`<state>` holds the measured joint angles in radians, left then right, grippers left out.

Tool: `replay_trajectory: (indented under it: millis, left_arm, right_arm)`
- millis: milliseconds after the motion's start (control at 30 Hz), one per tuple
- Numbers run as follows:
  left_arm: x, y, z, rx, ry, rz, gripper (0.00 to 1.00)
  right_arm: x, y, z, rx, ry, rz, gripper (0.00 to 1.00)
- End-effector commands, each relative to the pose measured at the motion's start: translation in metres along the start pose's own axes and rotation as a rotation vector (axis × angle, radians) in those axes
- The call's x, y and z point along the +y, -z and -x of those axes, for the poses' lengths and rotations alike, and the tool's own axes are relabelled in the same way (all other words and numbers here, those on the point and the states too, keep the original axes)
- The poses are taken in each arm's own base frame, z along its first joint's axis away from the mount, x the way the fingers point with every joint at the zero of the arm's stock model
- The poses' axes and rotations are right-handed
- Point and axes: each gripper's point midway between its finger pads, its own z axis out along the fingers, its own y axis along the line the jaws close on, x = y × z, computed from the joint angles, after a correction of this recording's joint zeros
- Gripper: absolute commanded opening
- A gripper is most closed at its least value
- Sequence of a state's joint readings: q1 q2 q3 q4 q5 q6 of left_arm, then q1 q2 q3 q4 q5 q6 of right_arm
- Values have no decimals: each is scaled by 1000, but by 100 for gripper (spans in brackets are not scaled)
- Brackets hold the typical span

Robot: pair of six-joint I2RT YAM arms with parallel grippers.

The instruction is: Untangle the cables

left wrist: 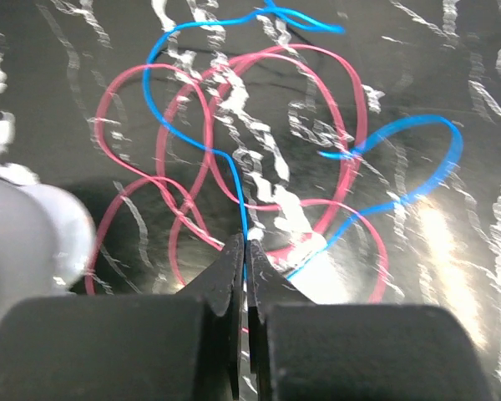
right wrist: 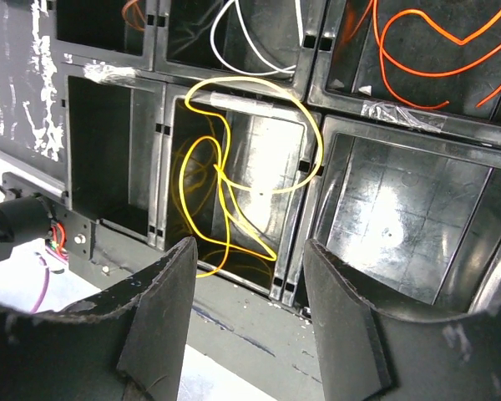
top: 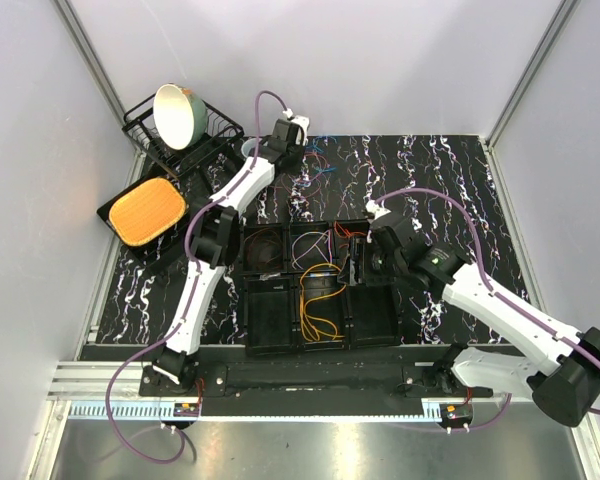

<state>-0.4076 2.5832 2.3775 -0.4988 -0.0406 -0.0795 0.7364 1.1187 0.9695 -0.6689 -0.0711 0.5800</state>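
At the far left stands a black wire dish rack point(top: 205, 140) holding a pale green bowl point(top: 175, 115) on its side. Just nearer lies a black tray point(top: 115, 215) with a rectangular orange waffled pad point(top: 147, 210).

My left gripper point(left wrist: 244, 242) is out over the far part of the black mat with white marbling point(top: 430, 180), left of centre. Its fingers are pressed together, and the thin blue cable point(left wrist: 163, 125) is pinched at the tips. From the pinch it runs straight away from my fingers, then curls left and across in loose loops. It crosses the thin red cable point(left wrist: 361, 138), which lies in overlapping rings flat on the mat.

In the middle, nearer to me, sits the black plastic compartment organiser point(top: 270, 320). The thin yellow cable point(right wrist: 250, 81) is in its near middle compartment, a loose bundle with its long axis running near to far. One loop of it hangs over the compartment wall. The thin orange cable point(right wrist: 382, 46) loops in a compartment beside it.

My right gripper point(right wrist: 250, 259) hangs over the organiser's right side with its fingers spread wide, and nothing is between them.
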Motion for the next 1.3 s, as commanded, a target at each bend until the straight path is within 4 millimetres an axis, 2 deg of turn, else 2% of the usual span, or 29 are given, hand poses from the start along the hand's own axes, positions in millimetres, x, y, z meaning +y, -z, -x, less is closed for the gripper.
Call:
replay_trajectory:
  millis: [0, 33, 100, 133, 200, 233, 300, 333, 367, 400, 433, 467, 533, 567, 667, 733, 767, 800, 867, 967, 1000, 1100, 1267]
  left_arm:
    - [-39, 75, 78, -165, 40, -147, 0]
    - [-60, 108, 100, -213, 25, -202, 0]
    - [-84, 139, 108, -225, 12, -260, 0]
    - [-115, 174, 121, -264, -18, -325, 0]
    - [-142, 210, 126, -295, -70, -357, 0]
    - [-165, 246, 136, -341, -90, -394, 0]
    - [-184, 284, 149, -397, -95, -440, 0]
    - [-194, 318, 161, -455, -102, -452, 0]
    - [-196, 334, 165, -479, -116, -448, 0]
    - [-195, 361, 180, -538, -118, -449, 0]
    - [-197, 377, 186, -566, -119, -448, 0]
    - [-191, 408, 195, -618, -114, -452, 0]
    - [-181, 431, 203, -661, -101, -436, 0]
    - [-173, 451, 203, -682, -95, -434, 0]
    - [-157, 471, 198, -703, -83, -395, 0]
    - [-151, 477, 194, -706, -85, -378, 0]
    - [-149, 472, 189, -691, -87, -369, 0]
    - [-145, 479, 188, -699, -87, -363, 0]
    - [-143, 478, 184, -690, -89, -358, 0]
    - [-138, 486, 181, -696, -84, -348, 0]
    - [-133, 494, 181, -709, -77, -339, 0]
    - [-122, 498, 170, -690, -47, -306, 0]
    - [-101, 523, 132, -668, -16, -309, 0]
  right_arm:
    - [8, 16, 17, -81, -15, 34, 59]
    - [8, 19, 20, -92, -14, 31, 59]
    - [7, 28, 26, -127, -9, 16, 59]
    - [8, 34, 30, -144, -5, 18, 59]
    - [6, 45, 42, -197, -6, -9, 59]
    - [7, 51, 46, -222, -9, -10, 59]
    - [8, 62, 56, -263, -15, -15, 59]
    - [13, 70, 62, -287, -19, -3, 59]
    - [13, 75, 64, -297, -21, -4, 58]
    - [14, 79, 66, -310, -25, 0, 59]
    - [18, 90, 71, -339, -31, 16, 58]
    - [17, 94, 73, -352, -34, 15, 58]
    - [17, 109, 79, -401, -44, 14, 58]
    - [15, 113, 79, -411, -47, 9, 58]
    - [14, 132, 85, -471, -60, 13, 57]
    - [14, 144, 89, -507, -66, 26, 57]
    - [15, 147, 89, -513, -65, 29, 57]
    - [15, 150, 89, -521, -68, 36, 58]
    - [16, 152, 89, -518, -67, 40, 57]
    - [17, 152, 87, -509, -74, 42, 57]
    - [17, 152, 86, -506, -78, 45, 57]
    - [16, 153, 85, -508, -80, 47, 57]
    - [14, 152, 86, -511, -63, 31, 57]
